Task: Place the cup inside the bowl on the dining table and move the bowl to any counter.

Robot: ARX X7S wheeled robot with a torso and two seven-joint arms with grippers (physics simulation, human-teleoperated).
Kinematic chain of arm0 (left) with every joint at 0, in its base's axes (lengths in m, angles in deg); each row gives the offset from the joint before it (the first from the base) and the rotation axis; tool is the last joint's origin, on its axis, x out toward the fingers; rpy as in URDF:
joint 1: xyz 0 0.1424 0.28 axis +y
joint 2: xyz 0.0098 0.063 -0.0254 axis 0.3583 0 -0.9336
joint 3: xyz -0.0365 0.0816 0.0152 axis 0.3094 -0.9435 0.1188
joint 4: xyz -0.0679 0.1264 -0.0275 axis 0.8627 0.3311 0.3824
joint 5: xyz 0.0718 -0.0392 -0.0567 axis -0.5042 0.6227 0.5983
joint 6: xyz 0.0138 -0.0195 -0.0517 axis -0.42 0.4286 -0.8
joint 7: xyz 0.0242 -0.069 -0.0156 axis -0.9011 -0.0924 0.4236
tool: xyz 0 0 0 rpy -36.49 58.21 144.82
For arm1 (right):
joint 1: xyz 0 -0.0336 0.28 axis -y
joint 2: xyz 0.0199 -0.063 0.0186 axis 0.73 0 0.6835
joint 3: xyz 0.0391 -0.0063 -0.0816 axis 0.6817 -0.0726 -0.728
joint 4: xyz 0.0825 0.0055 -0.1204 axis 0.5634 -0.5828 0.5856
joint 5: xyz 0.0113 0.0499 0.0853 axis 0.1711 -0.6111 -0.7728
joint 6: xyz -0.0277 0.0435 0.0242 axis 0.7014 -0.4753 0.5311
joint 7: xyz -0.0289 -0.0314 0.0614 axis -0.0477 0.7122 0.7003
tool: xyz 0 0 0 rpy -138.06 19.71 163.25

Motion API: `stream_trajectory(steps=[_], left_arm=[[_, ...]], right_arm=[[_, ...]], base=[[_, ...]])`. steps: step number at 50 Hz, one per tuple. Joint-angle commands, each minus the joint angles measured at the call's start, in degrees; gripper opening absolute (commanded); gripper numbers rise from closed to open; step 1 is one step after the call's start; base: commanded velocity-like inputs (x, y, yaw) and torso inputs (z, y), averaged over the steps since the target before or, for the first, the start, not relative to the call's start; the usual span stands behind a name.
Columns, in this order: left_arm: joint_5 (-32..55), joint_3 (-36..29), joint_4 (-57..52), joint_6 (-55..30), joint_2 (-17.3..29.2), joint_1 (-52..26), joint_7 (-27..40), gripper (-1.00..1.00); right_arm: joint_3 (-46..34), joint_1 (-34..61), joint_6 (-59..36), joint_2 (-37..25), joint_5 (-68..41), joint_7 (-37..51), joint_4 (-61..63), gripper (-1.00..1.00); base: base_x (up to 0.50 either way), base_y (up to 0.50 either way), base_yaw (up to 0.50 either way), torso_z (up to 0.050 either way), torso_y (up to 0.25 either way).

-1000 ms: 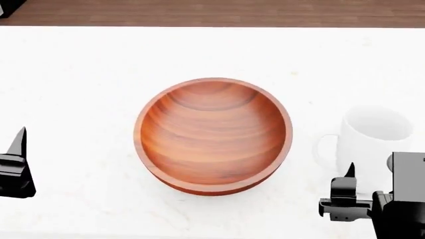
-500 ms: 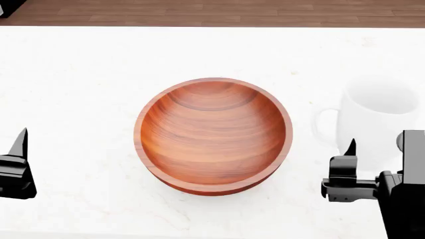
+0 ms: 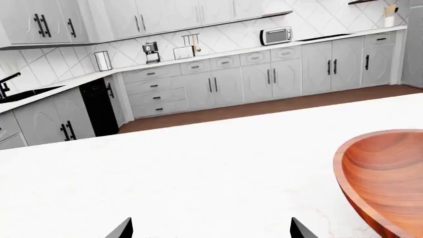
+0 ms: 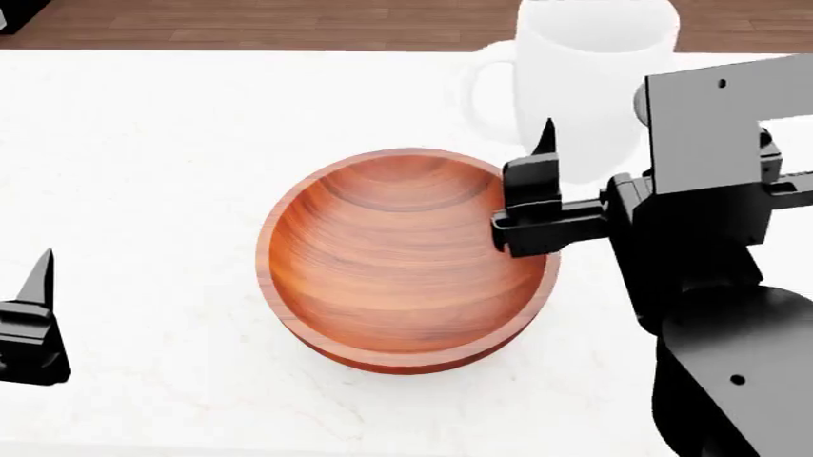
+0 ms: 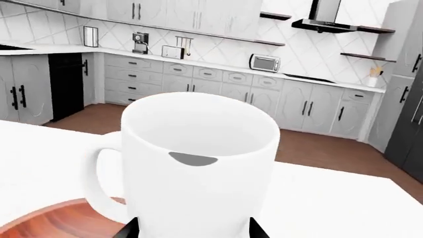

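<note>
The reddish-brown wooden bowl [image 4: 406,257] sits upright and empty in the middle of the white dining table [image 4: 152,143]. My right gripper [image 4: 597,143] is shut on the white cup [image 4: 584,76] and holds it upright in the air, over the bowl's right rim, handle to the left. In the right wrist view the cup [image 5: 198,158] fills the space between the fingers, with the bowl [image 5: 53,220] below it. My left gripper [image 4: 38,276] is open and empty, low over the table left of the bowl [image 3: 387,173]; its fingertips stand wide apart [image 3: 211,230].
The table's far edge [image 4: 254,52] meets a brown wood floor. Beyond it the marble-topped counter [image 3: 218,53] runs over grey cabinets, carrying a microwave [image 3: 276,35], a toaster [image 3: 183,52] and a coffee maker [image 3: 151,51]. A black fridge [image 5: 406,124] stands on the right.
My right gripper has lifted the cup off the table at the bowl's right and carried it up and left to the bowl's rim. The left gripper and the bowl have not moved.
</note>
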Motion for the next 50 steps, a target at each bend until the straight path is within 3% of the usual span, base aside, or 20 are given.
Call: stream_trajectory(steps=[1, 7, 18, 36, 50], left_arm=[[0.3, 0.5, -0.3, 1.4, -0.2, 0.9, -0.4, 1.0], [0.5, 1.0, -0.2, 1.0, 0.3, 0.2, -0.5, 1.0], [0.8, 1.7, 0.2, 2.1, 0.5, 1.6, -0.8, 1.0], [0.8, 2.1, 0.9, 3.3, 0.6, 2.2, -0.6, 1.0], [0.8, 1.7, 1.7, 4.1, 0.6, 2.5, -0.5, 1.0]], right_arm=[[-7.7, 7.2, -0.3, 5.1, 1.6, -1.9, -3.8, -1.0], [-13.0, 5.3, 1.5, 6.4, 3.0, -3.5, -6.6, -1.0], [-15.9, 4.8, 6.1, 10.3, 4.1, -5.9, -15.4, -1.0], [-15.5, -3.4, 4.9, 7.2, 3.2, -3.1, -9.4, -1.0], [-16.4, -1.5, 7.2, 8.8, 4.2, -3.9, -14.2, -1.0]], base=[[0.0, 0.0, 0.0, 0.0, 0.0], [0.0, 0.0, 0.0, 0.0, 0.0], [0.0, 0.0, 0.0, 0.0, 0.0], [0.0, 0.0, 0.0, 0.0, 0.0], [0.0, 0.0, 0.0, 0.0, 0.001]])
